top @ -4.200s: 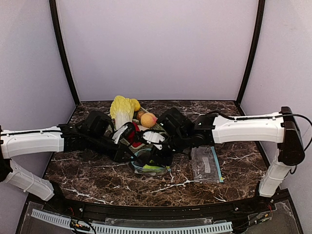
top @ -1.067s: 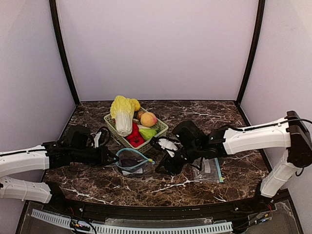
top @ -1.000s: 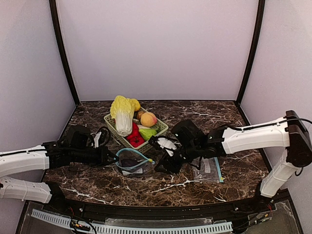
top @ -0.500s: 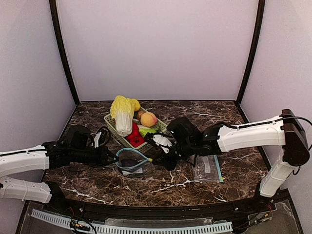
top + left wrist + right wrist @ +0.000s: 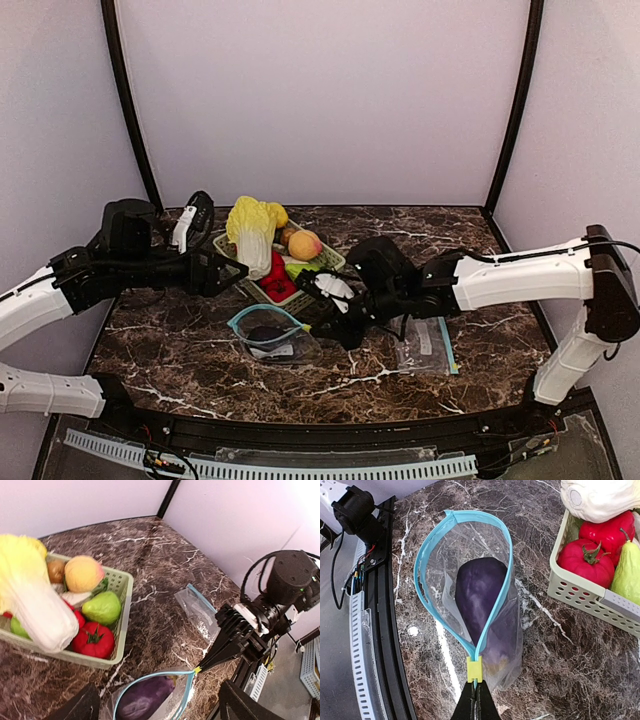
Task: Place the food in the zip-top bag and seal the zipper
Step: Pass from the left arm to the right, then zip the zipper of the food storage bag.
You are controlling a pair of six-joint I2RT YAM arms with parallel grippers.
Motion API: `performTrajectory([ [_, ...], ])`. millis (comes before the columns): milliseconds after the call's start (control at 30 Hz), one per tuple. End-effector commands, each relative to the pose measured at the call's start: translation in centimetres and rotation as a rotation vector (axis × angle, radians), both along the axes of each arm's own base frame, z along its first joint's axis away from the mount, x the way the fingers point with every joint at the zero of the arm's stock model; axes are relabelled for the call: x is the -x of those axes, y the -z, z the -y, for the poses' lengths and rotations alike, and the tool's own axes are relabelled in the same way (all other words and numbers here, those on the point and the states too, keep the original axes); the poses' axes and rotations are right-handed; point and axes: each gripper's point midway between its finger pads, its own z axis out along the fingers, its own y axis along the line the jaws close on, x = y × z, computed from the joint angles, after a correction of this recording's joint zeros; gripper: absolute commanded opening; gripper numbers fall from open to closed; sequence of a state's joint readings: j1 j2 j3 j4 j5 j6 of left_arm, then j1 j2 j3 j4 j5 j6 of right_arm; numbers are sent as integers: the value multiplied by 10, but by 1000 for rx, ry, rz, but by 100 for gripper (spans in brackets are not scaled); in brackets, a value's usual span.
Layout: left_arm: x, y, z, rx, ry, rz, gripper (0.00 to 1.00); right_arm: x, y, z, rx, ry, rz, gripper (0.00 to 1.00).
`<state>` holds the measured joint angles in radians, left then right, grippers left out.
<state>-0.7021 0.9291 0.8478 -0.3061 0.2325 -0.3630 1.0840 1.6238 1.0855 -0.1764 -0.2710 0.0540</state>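
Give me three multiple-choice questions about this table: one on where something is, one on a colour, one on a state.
1. Where is the eggplant? A in the basket; B inside the open zip-top bag; C nowhere in view.
2. What colour is the bag's zipper rim? A red; B black; C light blue.
3. What are the right fingers doing? A pinching the bag's end by its yellow slider; B spread wide open; C closed on nothing.
Answers: 1 B, purple shows through the clear plastic; 2 C, a blue band rings the mouth; 3 A, they are closed just behind the slider.
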Motion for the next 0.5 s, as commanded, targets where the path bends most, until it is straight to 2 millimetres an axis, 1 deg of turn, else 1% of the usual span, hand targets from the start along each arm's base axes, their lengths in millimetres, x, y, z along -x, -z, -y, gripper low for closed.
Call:
performTrajectory([
  [0,20,-14,26,-33,262,215,83,9,-20,-3,-77,-42,24,0],
  [33,23,-22,36,4,308,259,83,9,-22,-2,-89,-42,27,0],
  [67,34,-18,46,9,371,282,82,9,-24,-2,-98,-41,29,0],
  [100,35,-19,55,22,396,315,82,10,-25,-1,-105,-42,28,0],
  [133,45,-14,65,18,448,334,79,10,-26,-1,-113,-42,25,0],
  [167,46,-7,73,15,471,331,78,10,-27,0,-120,-44,20,0],
  [200,53,-1,81,11,521,351,75,11,-27,0,-126,-48,14,0],
  [233,53,5,89,12,539,355,74,12,-28,0,-129,-47,9,0],
  [267,57,11,94,13,569,350,72,12,-27,0,-131,-48,8,0],
  [300,56,17,100,12,580,344,71,12,-28,0,-132,-48,4,0],
  [333,57,20,103,17,597,339,67,13,-28,1,-136,-49,2,0],
  [367,55,24,108,16,606,337,66,13,-28,1,-139,-48,-1,0],
  [433,54,29,115,12,633,328,58,14,-27,2,-146,-46,-7,0],
  [467,55,31,116,8,644,326,56,14,-28,2,-148,-46,-9,0],
])
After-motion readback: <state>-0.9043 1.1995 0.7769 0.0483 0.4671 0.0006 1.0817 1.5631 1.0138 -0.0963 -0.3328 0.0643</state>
